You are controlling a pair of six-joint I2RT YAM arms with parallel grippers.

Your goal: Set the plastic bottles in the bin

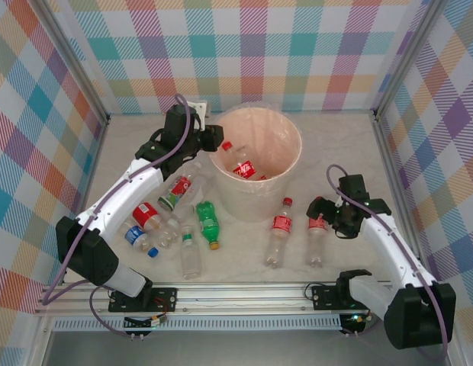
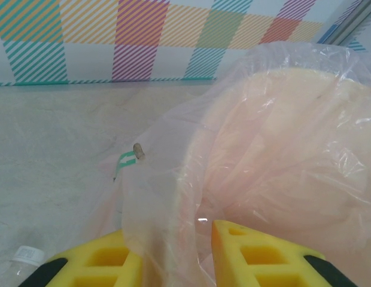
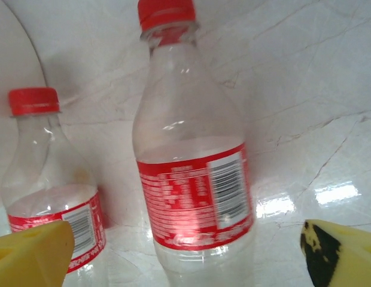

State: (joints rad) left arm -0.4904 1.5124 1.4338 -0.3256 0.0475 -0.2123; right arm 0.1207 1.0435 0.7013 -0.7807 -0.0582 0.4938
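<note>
The bin [image 1: 291, 156] is a wide peach bucket with a clear liner, and two red-labelled plastic bottles [image 1: 241, 165] lie inside it. My left gripper [image 1: 216, 139] is at the bin's left rim. In the left wrist view its yellow fingers [image 2: 248, 254] are shut on the bin's rim and liner [image 2: 173, 209]. My right gripper [image 1: 326, 215] hangs open over the rightmost red-capped bottle [image 1: 317, 242]. The right wrist view has that bottle [image 3: 194, 197] lying between the wide-apart fingertips [image 3: 30, 251], untouched. A second red-capped bottle [image 3: 51, 203] lies to its left.
Left of the bin lies a cluster: a green bottle [image 1: 209, 223], a clear one with a green cap [image 1: 191, 258], red-labelled ones [image 1: 178, 191] [image 1: 148, 216] and a blue-capped one [image 1: 137, 238]. Another red-capped bottle [image 1: 280, 230] lies beside the rightmost. Checked walls close the table.
</note>
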